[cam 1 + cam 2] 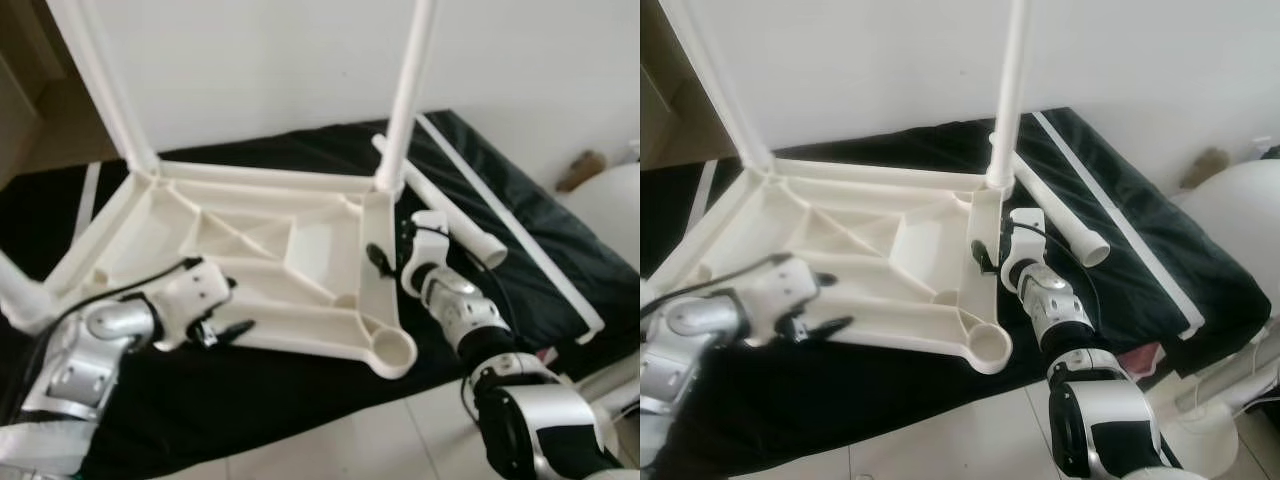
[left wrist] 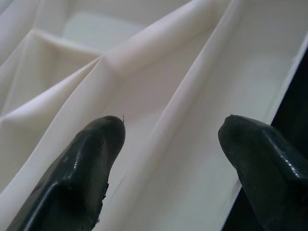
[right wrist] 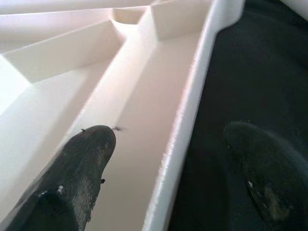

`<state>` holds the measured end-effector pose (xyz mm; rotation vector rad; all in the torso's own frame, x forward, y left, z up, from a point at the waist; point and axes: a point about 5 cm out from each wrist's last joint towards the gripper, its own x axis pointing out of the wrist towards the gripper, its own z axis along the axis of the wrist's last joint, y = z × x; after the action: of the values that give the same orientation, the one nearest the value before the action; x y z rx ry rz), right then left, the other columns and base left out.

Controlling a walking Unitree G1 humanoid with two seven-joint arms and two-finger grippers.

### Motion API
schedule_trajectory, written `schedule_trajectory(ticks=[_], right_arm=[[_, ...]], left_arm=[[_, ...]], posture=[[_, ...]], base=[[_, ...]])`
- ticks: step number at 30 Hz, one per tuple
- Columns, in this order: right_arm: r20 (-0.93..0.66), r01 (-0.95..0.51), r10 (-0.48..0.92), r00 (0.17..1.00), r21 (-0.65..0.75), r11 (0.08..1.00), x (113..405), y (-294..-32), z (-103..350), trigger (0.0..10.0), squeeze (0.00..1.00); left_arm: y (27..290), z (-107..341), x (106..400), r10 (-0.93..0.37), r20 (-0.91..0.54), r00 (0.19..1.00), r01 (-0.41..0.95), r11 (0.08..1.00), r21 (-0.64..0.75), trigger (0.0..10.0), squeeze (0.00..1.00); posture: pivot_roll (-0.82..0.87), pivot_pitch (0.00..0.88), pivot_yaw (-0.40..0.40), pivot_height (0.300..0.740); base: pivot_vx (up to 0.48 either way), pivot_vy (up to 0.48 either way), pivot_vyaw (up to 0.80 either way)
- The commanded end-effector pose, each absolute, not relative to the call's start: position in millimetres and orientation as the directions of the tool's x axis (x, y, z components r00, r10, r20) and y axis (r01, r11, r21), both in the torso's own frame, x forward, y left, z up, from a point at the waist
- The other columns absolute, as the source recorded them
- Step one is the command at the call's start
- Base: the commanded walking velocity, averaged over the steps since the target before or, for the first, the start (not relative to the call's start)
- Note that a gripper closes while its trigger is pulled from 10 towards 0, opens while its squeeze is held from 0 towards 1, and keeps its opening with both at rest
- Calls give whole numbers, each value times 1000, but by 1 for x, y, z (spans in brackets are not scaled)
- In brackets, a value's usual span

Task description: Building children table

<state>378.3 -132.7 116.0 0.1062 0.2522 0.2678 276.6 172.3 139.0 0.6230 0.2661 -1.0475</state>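
Reaching in from both sides, the left gripper is over the upturned table's underside and the right gripper is straddling its rim — fingers spread — on black cloth.

This looks like a room in a home. A work table with a black cover stands against a plain white wall. The floor has pale tiles. A small white table lies upside down on the work table.

tabletop upside down on cloth | loose leg right, behind
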Motion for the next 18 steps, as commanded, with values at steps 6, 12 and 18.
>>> schedule_trajectory(ticks=[6,12,18], right_arm=[[-192,-291,309,932,116,950,381,-123,121,10000,0],[-101,-285,295,950,101,953,383,-133,131,10000,0],[-5,-240,241,970,59,969,384,-145,144,10000,0]], left_arm=[[150,106,264,-749,-577,324,946,254,201,10000,0],[149,123,271,-766,-519,380,925,299,235,10000,0],[154,149,280,-817,-403,412,911,373,175,10000,0]], posture=[[33,54,10,740],[29,54,11,740],[24,55,7,740]], base=[[0,0,0],[0,0,0],[0,0,0]])
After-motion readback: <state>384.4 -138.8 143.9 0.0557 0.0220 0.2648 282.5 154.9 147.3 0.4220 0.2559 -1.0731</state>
